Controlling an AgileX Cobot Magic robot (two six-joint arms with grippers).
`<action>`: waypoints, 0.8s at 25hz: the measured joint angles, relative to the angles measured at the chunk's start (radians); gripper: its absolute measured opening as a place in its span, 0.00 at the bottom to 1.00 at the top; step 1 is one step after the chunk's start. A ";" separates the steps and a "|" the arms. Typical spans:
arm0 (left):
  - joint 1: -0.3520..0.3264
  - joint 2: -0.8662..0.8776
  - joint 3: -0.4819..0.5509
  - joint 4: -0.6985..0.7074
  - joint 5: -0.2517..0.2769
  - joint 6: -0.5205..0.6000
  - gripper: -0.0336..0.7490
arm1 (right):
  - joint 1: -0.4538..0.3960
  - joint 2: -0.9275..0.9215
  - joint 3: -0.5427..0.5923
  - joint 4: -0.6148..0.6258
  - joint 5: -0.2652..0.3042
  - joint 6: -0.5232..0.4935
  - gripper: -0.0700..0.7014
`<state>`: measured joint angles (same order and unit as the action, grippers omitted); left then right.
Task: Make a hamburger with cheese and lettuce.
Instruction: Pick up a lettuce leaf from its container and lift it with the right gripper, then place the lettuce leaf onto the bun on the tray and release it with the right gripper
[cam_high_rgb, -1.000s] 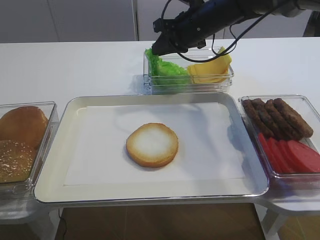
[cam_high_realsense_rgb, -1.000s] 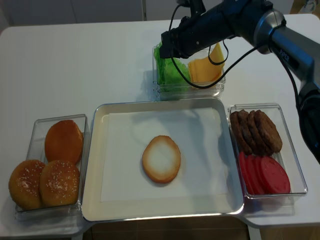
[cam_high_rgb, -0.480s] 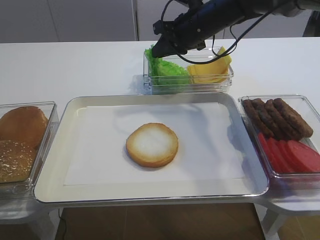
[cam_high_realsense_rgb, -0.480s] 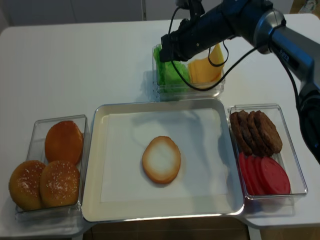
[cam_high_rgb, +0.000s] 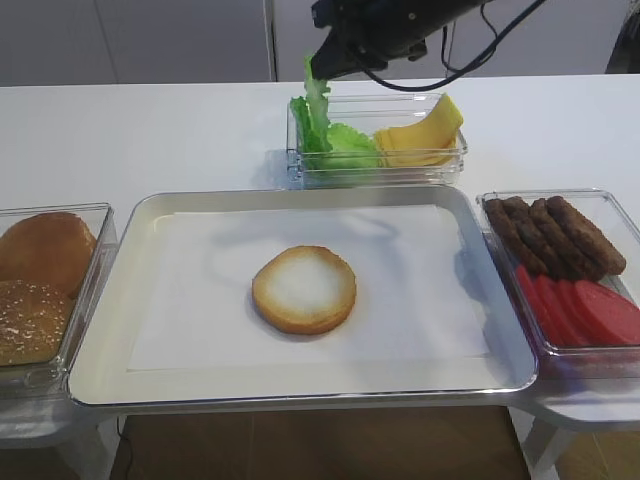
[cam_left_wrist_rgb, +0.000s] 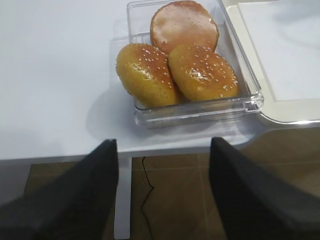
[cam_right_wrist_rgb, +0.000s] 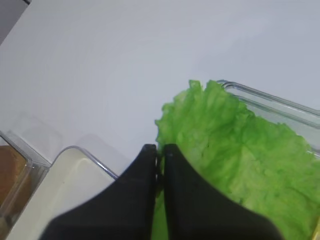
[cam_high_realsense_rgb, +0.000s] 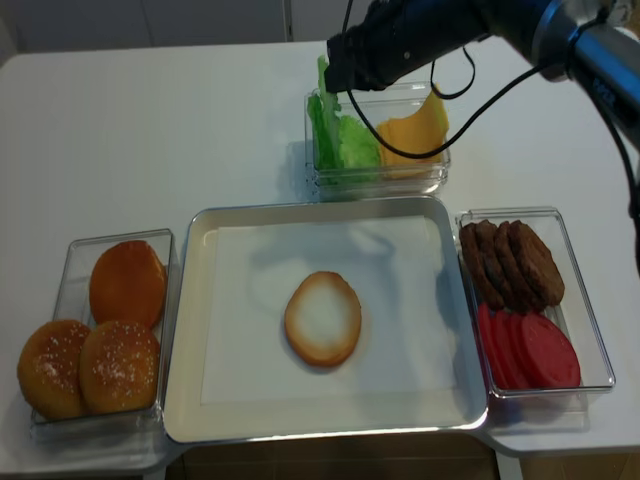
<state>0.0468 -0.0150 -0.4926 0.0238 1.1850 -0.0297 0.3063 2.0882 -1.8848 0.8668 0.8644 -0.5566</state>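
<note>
Since the earlier frames, the right gripper (cam_high_rgb: 322, 68) has been raised from the clear box (cam_high_rgb: 440, 165) at the far edge of the table (cam_high_rgb: 150, 130), and a leaf of the lettuce (cam_high_rgb: 316, 100) has been drawn up with it. The leaf is pinched between the black fingers (cam_right_wrist_rgb: 150, 170), which are pressed together on its edge in the right wrist view. It hangs upright from the tips, with its lower end still down in the left part of the box among the rest of the green leaves. The cheese (cam_high_rgb: 420, 140) is stacked in the right part of the same box, one corner leaning up against the far wall.

The hamburger (cam_high_rgb: 304, 289) base is lying cut face up near the middle of the white paper (cam_high_rgb: 200, 300) that lines the metal tray (cam_high_rgb: 100, 380) at the near edge of the table. It is well apart from the gripper and the lettuce.

At the left edge of the tray a clear container (cam_left_wrist_rgb: 195, 107) holds three buns (cam_left_wrist_rgb: 200, 72), two seeded and one plain. At the right edge another container (cam_high_rgb: 610, 205) holds dark patties (cam_high_rgb: 555, 235) at its far end and red tomato slices (cam_high_rgb: 580, 310) at its near end.

The left gripper (cam_left_wrist_rgb: 162, 195) is seen only in its own wrist view, held beyond the near edge of the table just short of the bun container, its two fingers spread wide with nothing between them.
</note>
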 joint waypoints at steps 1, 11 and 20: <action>0.000 0.000 0.000 0.000 0.000 0.000 0.60 | 0.000 -0.011 0.000 -0.018 0.002 0.013 0.15; 0.000 0.000 0.000 0.000 0.000 0.000 0.60 | 0.000 -0.169 0.002 -0.090 0.078 0.083 0.15; 0.000 0.000 0.000 0.000 0.000 0.000 0.60 | 0.000 -0.427 0.247 -0.131 0.079 0.124 0.15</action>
<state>0.0468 -0.0150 -0.4926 0.0238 1.1850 -0.0297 0.3063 1.6607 -1.6383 0.7358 0.9436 -0.4326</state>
